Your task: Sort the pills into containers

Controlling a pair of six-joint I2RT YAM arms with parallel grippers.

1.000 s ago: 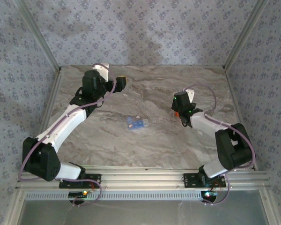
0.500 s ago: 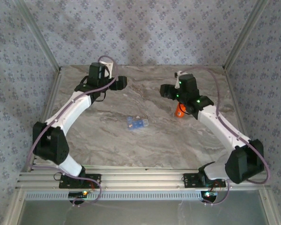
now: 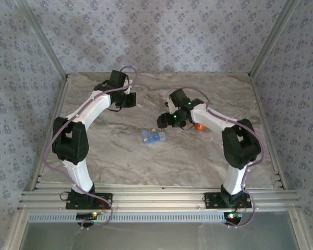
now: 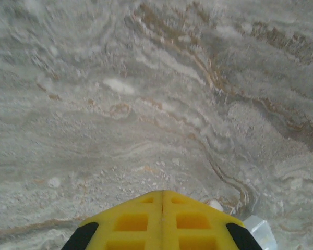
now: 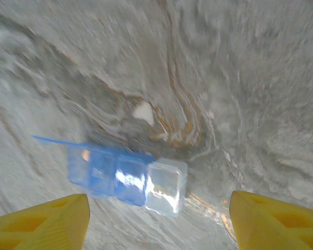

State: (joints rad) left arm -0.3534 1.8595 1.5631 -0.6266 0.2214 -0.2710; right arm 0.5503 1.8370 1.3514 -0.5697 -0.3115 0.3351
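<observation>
Right wrist view: the wide, empty right gripper [image 5: 159, 204] hangs over the blue pill box [image 5: 126, 177], which a skewed descent could shove aside.

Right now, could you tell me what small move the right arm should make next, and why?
Probably lower the right gripper toward the blue pill box: its jaws stand open and empty, and the box lies just ahead between them on the marble table.
</observation>
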